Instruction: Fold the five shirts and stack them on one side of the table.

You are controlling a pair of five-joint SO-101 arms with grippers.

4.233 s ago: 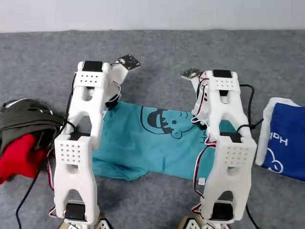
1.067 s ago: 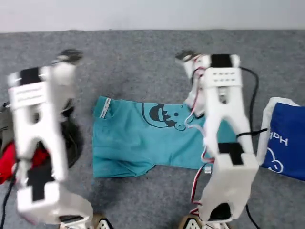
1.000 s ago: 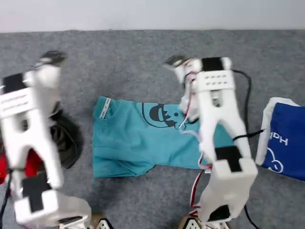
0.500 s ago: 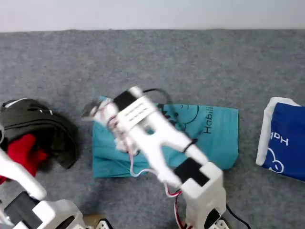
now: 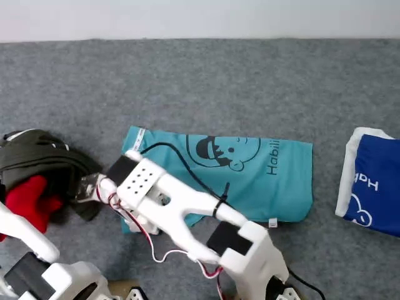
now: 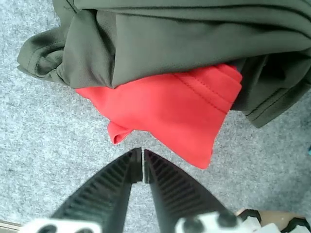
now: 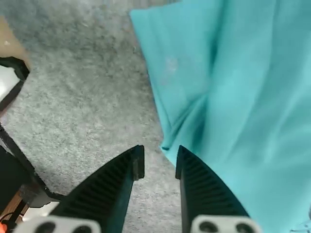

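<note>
bright, even, diffuse light, soft faint shadows beneath the arm (image 5: pixel 181 206) and the teal shirt (image 7: pixel 243 97) edge

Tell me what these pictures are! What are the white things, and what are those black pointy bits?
The white things are two robot arms sitting at a grey table. One picture looks down from above. The other two come from little cameras on each arm's wrist, so the black pointy bits are that arm's own pincers, called a gripper.

On the table lie a teal shirt spread out in the middle, a blue shirt at one side, and a dark shirt bunched up with a red shirt at the other side.

The left gripper is pinched shut near the red shirt and holds nothing. The right gripper is a little open at the teal shirt's edge, and it holds nothing either.
</note>
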